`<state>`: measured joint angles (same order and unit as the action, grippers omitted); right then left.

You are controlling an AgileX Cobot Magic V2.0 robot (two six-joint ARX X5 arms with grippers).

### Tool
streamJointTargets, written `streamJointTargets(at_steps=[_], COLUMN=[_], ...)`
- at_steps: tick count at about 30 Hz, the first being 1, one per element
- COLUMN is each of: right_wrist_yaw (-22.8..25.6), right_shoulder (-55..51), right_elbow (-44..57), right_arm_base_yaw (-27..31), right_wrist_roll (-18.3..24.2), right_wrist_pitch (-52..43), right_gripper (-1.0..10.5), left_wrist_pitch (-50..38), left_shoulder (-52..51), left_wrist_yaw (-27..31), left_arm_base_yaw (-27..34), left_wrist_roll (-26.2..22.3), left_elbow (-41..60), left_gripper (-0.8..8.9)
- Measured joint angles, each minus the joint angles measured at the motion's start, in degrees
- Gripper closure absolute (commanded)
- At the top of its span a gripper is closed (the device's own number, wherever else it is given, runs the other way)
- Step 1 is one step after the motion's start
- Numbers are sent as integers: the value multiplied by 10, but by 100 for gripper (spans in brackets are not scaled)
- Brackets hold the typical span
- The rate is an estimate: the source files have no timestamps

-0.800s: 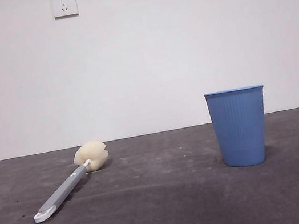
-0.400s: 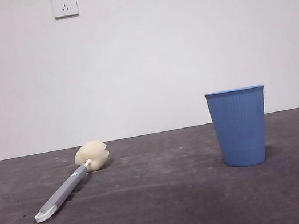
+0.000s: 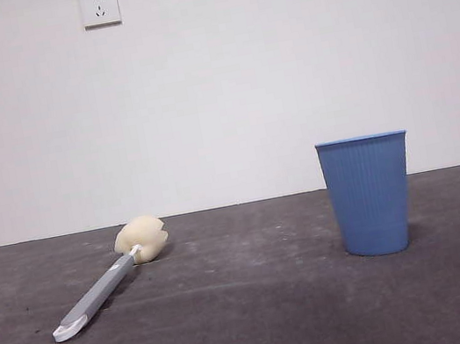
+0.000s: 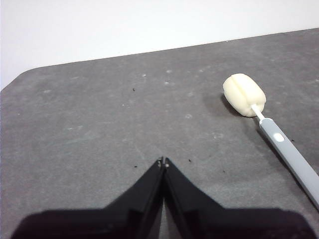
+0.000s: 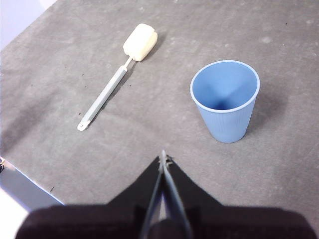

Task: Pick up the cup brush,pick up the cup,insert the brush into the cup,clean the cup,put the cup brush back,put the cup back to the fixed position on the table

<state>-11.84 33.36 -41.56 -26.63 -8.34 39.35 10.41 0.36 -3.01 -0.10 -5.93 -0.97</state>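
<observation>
Brush [image 4: 259,117] flat on surface [image 3: 254,310], long axis slanting sponge-end away, well apart from upright cup [image 3: 369,194]; nearer left hand [image 4: 163,162], off to one side; right hand [image 5: 163,158] higher than cup but not over it; both closed, empty.

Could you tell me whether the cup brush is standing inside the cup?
No, the cup brush lies flat on the table, apart from the cup.

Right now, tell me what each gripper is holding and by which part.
Nothing is held. The left gripper and right gripper are both shut on air; the brush and cup rest untouched on the table.
</observation>
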Motion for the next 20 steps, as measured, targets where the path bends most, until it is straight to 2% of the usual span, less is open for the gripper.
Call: streamJointTargets(at_steps=[7,9,13,16,20], right_wrist_yaw=[0,15,69,74,75], right_shoulder=[-1,-9,-39,-69,-122], right_elbow=[0,0,0,3,43], right_arm_base_yaw=[-1,-1,12,30,54], right_wrist_roll=[0,2,37,62,95], right_wrist_pitch=[0,2,-3,-37,-134], right_gripper=[946,946,946,946,946], left_wrist_pitch=[0,0,0,0,0], left_shoulder=[0,0,0,0,0], left_wrist_yaw=[0,0,0,0,0], left_arm_base_yaw=[0,0,0,0,0], left_wrist_roll=[0,0,0,0,0], left_elbow=[0,0,0,0,0], left_gripper=[817,817,817,817,817])
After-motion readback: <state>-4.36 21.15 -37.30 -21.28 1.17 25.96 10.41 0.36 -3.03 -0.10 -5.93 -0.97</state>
